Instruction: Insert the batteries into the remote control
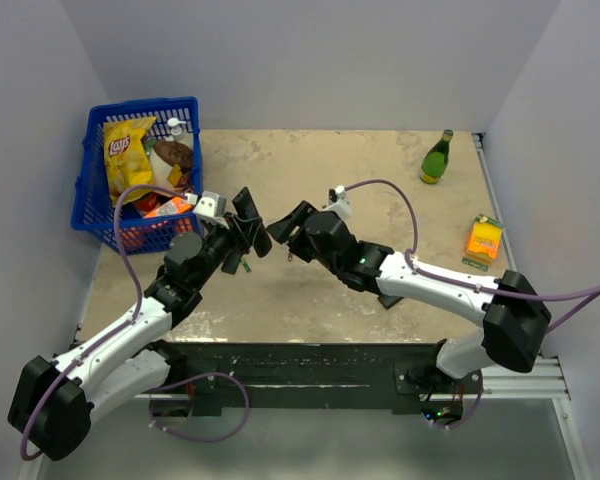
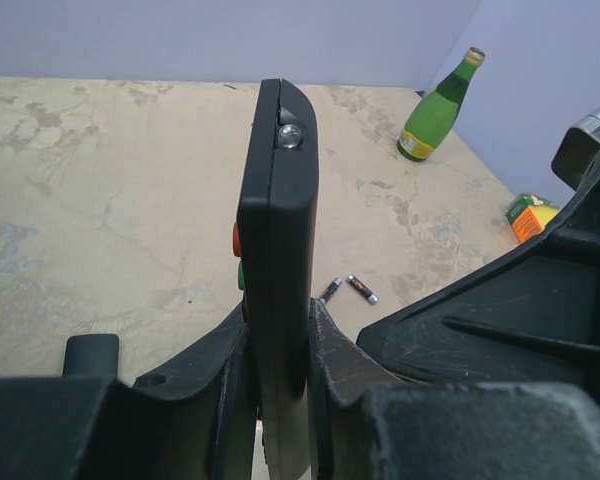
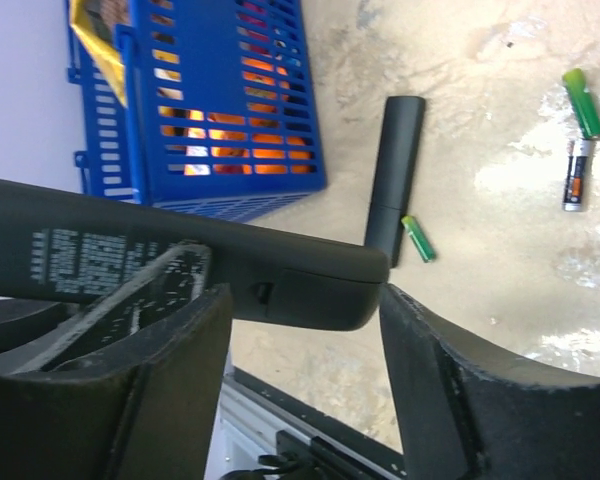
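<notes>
Counter [image 1: 380, 170]: remote [image 2: 278, 250] held up for loading.
Left jaws clamp it upright; right jaws gape beside it; batteries [image 2: 361, 289] lie below.

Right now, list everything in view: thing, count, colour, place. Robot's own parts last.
remote control: 1, black, upright in the left gripper
batteries: 4, two green, two black-and-orange, loose on the table
black bar: 1, black, flat on the table by a green battery
basket: 1, blue, far left corner
chips bag: 1, yellow, in the basket
bottle: 1, green, standing far right
carton: 1, orange and green, right edge
table: 1, beige, mottled
left gripper: 1, black, shut on the remote control
right gripper: 1, black, open beside the remote control's end
</notes>
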`<action>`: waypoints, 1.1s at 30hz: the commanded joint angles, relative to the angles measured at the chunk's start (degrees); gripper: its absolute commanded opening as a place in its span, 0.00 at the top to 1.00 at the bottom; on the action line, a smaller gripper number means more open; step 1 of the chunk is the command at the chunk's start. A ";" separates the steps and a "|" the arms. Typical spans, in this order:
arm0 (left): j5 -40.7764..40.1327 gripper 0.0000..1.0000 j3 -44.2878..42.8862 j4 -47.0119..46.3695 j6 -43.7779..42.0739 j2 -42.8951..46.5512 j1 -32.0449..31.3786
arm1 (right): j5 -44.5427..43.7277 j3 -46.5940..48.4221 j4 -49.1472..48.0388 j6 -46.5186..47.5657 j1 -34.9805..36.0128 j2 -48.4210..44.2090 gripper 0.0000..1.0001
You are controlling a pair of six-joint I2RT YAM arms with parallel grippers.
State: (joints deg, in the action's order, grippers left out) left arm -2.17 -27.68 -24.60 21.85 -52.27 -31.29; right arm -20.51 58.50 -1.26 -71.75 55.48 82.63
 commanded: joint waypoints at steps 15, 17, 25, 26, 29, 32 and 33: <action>-1.78 1.00 -3.43 -1.50 -0.75 0.50 -0.35 | 1.79 3.73 -1.73 1.17 -0.11 3.24 0.42; -1.61 1.00 -3.43 -1.50 -0.75 0.42 -0.35 | 1.79 4.08 -1.73 1.26 -0.03 3.59 0.42; -1.17 1.00 -3.61 -1.59 -0.93 0.33 -0.35 | 3.02 4.17 -2.26 0.82 -0.11 5.00 0.43; -1.17 1.00 -3.61 -1.50 -0.93 0.41 -0.35 | 3.02 4.25 -2.00 0.82 -0.11 5.26 0.43; -0.99 1.00 -3.70 -1.50 -1.02 0.42 -0.35 | 3.46 4.60 -1.82 0.64 -0.02 5.79 0.43; -0.64 1.00 -3.70 -1.68 -1.02 0.33 -0.35 | 3.64 5.04 -1.38 0.64 -0.03 6.14 0.43; -0.46 1.00 -3.70 -1.68 -1.10 0.24 -0.35 | 3.55 5.31 -1.21 0.73 -0.02 6.31 0.43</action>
State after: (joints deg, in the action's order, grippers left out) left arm -3.81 -28.53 -21.61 21.37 -52.29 -31.27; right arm -16.91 60.90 -2.15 -71.02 55.48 88.66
